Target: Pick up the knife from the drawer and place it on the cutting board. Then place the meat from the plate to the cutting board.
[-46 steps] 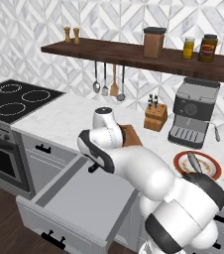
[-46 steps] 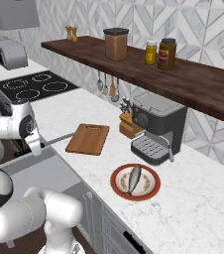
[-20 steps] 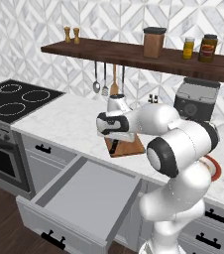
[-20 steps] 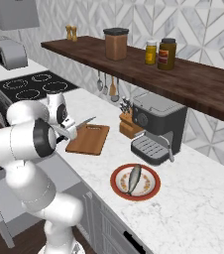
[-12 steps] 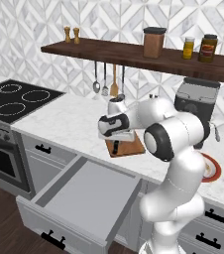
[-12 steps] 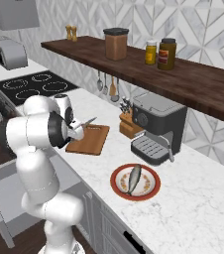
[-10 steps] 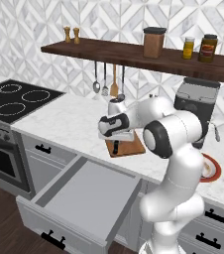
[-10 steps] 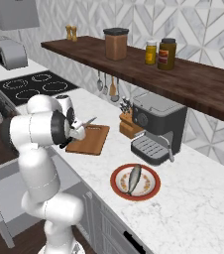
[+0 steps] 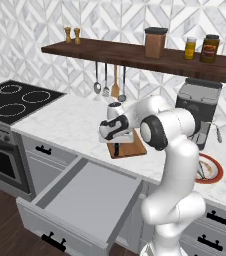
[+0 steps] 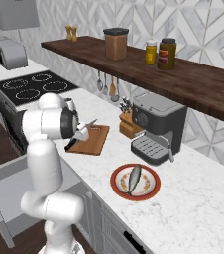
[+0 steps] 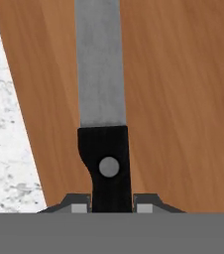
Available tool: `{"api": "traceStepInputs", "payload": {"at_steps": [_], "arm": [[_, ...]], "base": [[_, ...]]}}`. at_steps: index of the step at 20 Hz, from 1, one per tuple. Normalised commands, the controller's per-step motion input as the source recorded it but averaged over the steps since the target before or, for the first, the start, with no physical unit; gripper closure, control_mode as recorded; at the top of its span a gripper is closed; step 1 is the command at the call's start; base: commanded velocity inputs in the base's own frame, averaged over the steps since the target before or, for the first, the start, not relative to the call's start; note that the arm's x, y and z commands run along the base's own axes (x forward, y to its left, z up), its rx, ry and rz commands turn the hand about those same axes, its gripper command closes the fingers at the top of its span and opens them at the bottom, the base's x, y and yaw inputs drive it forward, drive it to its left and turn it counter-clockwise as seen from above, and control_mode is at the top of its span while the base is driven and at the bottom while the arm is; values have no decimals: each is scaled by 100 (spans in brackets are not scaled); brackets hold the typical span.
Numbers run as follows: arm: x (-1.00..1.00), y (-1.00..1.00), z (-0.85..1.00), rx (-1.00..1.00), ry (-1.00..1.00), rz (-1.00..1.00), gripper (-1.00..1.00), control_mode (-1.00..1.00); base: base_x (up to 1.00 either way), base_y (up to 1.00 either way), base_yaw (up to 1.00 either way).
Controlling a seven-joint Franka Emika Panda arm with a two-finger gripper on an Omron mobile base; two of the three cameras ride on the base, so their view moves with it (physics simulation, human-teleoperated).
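Gripper [image 11: 112,207] at the frame bottom squeezes the slim, stiff, light black-handled steel knife [image 11: 102,74] over the brown wooden cutting board [image 11: 183,99].

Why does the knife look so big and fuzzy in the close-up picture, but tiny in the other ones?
Hand view: the camera sits right at the knife, so blade and cutting board look huge and soft-edged. Right base view: the knife is small, seen from far back, and the plate looks sharper. Left base view: the gripper covers most of it.
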Motion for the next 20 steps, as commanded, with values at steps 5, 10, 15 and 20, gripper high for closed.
{"api": "traceStepInputs", "payload": {"at_steps": [5, 10, 15, 20], "arm": [[25, 0, -32, -5, 0, 0, 100, -100], [29, 0, -30, -3, 0, 0, 100, -100], [34, 0, -16, -1, 0, 0, -100, -100], [0, 0, -1, 0, 0, 1, -100, -100]], "base": [[0, 0, 0], [0, 0, 0], [0, 0, 0], [0, 0, 0]]}}
